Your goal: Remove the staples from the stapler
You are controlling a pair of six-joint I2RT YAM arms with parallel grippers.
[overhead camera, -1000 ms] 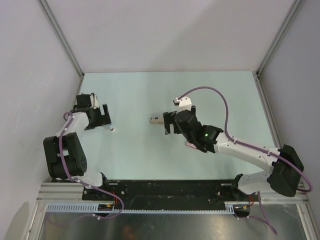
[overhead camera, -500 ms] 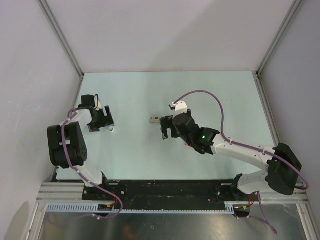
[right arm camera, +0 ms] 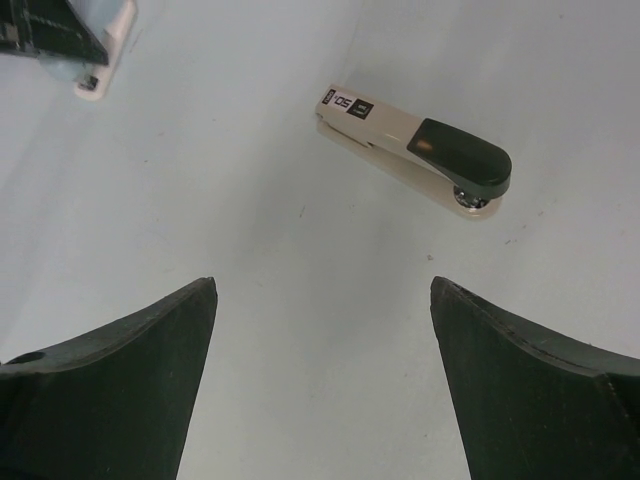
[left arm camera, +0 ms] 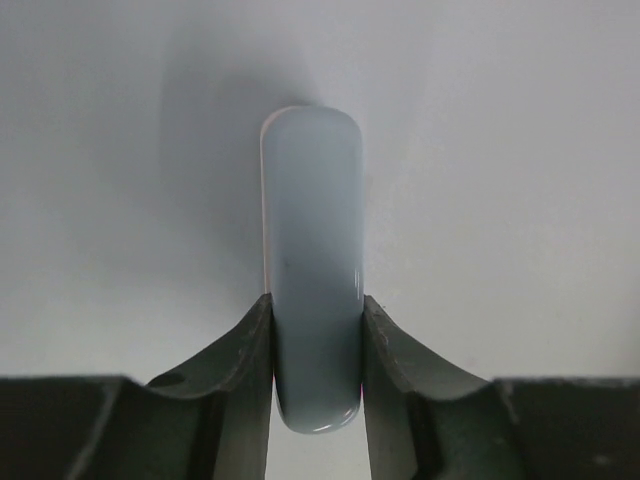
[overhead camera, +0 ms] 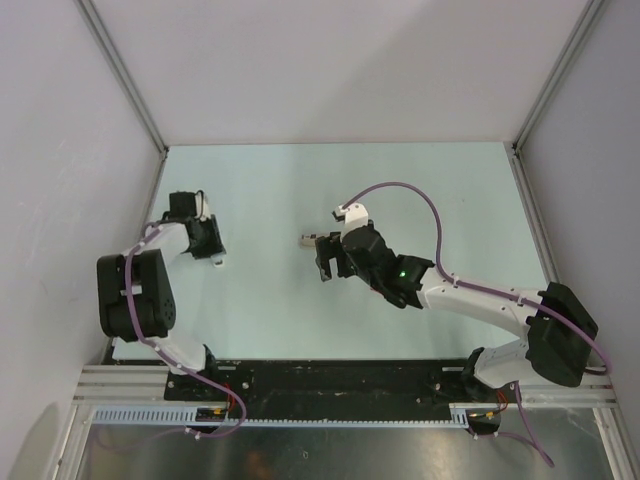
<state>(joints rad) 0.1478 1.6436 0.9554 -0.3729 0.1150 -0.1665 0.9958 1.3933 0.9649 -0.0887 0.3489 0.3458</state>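
Observation:
The stapler [right arm camera: 410,145] lies flat on the pale green table [overhead camera: 260,190], a beige body with a black end; in the top view the stapler [overhead camera: 309,239] is near the middle. My right gripper [right arm camera: 322,285] hovers just short of it, open, nothing between its fingers; from above the right gripper [overhead camera: 328,262] is right beside the stapler. At the left, my left gripper [left arm camera: 313,300] is shut on a pale blue-grey stapler [left arm camera: 310,220] with a thin pale base, both fingers pressed against its sides. The staples are out of view.
Grey walls with metal posts [overhead camera: 125,75] close in the table on the left, back and right. The black base rail [overhead camera: 330,378] runs along the near edge. The left gripper [overhead camera: 207,243] with the blue-grey stapler stands close to the left wall.
My left gripper has shut on the pale blue-grey stapler. The right gripper has slid left, closer to the beige stapler, still open.

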